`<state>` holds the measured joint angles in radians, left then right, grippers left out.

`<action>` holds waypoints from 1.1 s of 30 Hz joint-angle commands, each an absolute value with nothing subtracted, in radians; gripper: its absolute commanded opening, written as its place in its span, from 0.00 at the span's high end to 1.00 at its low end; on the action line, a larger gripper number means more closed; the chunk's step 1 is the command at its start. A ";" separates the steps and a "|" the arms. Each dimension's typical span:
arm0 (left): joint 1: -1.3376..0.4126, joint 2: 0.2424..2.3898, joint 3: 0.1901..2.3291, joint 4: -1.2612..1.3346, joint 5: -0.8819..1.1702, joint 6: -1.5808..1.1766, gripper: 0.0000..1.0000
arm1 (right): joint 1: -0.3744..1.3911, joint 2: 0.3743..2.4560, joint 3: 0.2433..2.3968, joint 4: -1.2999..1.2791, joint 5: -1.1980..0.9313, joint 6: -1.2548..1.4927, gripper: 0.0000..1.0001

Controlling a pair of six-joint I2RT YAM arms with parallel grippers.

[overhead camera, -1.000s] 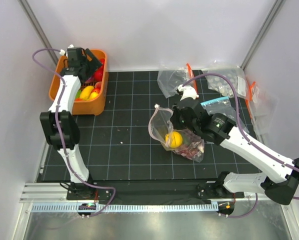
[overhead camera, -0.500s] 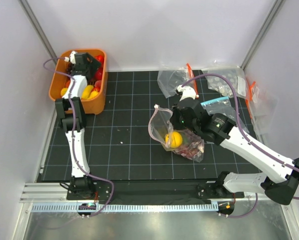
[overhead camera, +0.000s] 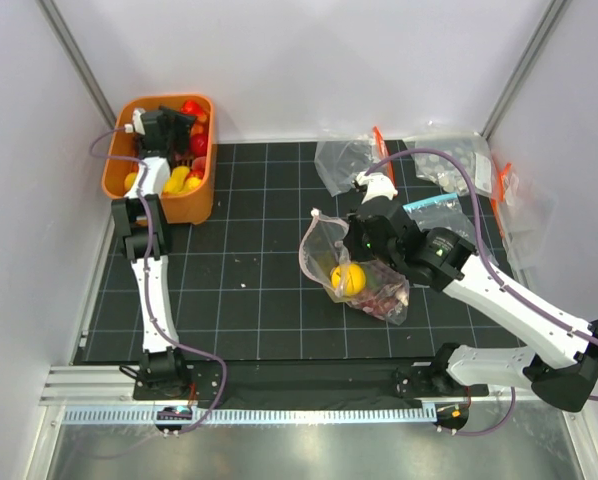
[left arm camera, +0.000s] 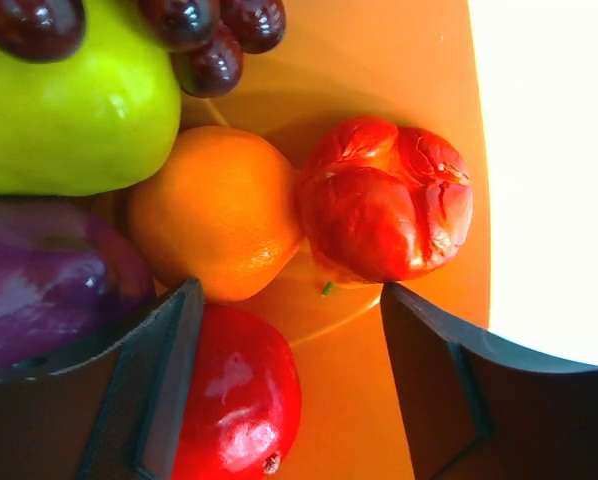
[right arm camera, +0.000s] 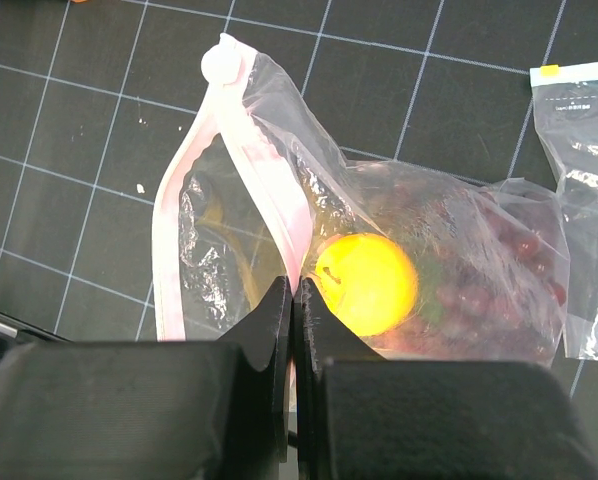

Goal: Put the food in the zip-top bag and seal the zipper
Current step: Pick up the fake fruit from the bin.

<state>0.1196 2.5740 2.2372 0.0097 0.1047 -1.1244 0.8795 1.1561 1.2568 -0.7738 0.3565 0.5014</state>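
Left gripper (left arm camera: 289,292) jaws wide; wrinkled red piece (left arm camera: 384,215) lies at 1 o'clock, just ahead. Right gripper (right arm camera: 292,300) pinches zipper (right arm camera: 169,230).

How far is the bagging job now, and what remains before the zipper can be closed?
Done: a yellow toy apple and purple toy grapes lie inside the clear crinkly plastic bag. In hand: the right pincer pinches its pink zip strip, mouth open; the left pincer hangs open over toy fruit in the orange plastic tub. Left: move that fruit, then seal.
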 commanded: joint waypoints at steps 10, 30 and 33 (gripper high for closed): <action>0.127 2.568 2.235 0.147 0.179 -1.140 0.46 | 0.876 1.147 1.278 -0.756 0.362 0.485 0.99; 0.104 2.355 2.031 -0.090 0.121 -0.790 0.20 | 0.876 1.157 1.259 -0.715 0.265 0.514 0.99; 0.078 2.350 2.042 -0.116 0.094 -0.730 0.16 | 0.876 1.151 1.258 -0.712 0.265 0.514 0.99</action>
<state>0.1089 2.4260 2.0335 -0.0704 0.1326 -0.8280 0.8795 1.1591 1.2564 -0.7490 0.2821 0.5072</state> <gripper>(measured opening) 0.829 0.057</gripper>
